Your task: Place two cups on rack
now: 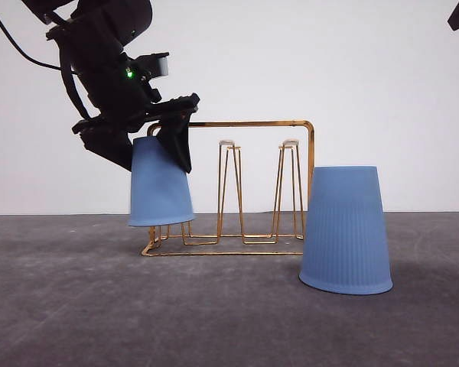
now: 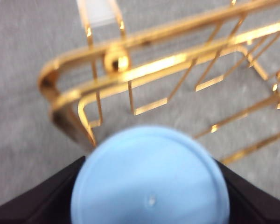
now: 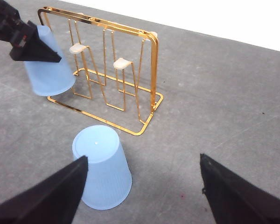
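Left hand (image 1: 149, 141) around inverted cup (image 1: 160, 183) beside rack (image 1: 268, 183)

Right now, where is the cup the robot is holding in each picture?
Front view: the held cup hangs upside down at the rack's left end.
Left wrist view: its flat base is close up, low in the picture.
Right wrist view: it is far off, by the rack's end.
Shared landmark: the gold rack.

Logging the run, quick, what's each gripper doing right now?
Left gripper: closed on a blue cup, held upside down at the rack.
Right gripper: open, holding nothing.
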You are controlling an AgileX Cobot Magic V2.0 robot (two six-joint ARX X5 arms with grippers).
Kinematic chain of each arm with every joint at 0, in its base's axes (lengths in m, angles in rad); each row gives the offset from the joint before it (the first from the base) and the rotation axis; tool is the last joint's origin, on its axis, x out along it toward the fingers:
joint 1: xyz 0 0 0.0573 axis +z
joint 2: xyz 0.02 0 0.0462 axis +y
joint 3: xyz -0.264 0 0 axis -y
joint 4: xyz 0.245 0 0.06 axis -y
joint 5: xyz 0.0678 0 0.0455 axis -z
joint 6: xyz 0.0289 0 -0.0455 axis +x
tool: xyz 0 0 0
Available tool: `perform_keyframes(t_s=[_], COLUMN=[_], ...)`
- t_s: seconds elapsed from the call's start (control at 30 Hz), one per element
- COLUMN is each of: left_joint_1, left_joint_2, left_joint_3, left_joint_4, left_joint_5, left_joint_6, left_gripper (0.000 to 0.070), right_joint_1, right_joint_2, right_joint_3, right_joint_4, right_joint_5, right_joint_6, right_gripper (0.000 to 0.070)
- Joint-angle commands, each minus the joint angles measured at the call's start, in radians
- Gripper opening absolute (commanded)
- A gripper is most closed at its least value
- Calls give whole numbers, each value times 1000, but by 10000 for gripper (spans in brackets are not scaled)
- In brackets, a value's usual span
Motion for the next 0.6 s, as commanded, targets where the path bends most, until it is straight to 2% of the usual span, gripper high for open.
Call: perform_keyframes(t_s=[0.0,0.1,0.23,0.33,0.43,0.57], left_joint_1=[-1,5,13,21,25,32], left_joint_2=[-10,-31,-87,-148,-204,-307], left_joint_3=[53,131,203,204,195,93], left_joint_4=[-62,-240,-416,-480,-546,-544], left_joint_5=[2,13,100,158,164,167], left_joint_6=[-2,3,12,12,20,24], left_gripper=[487,485,473,471,470,466], right_joint_1=[4,4,4,5,4,5], right_joint_2=[2,2,2,2,2,2], right_joint_3=[12,12,13,12,12,12], right_joint_4=[10,10,11,11,11,11], right_joint_5=[1,0,0,-1,-3,-5], right_joint_6=[14,14,13,14,14,14], right_gripper=[489,489,489,489,489,489])
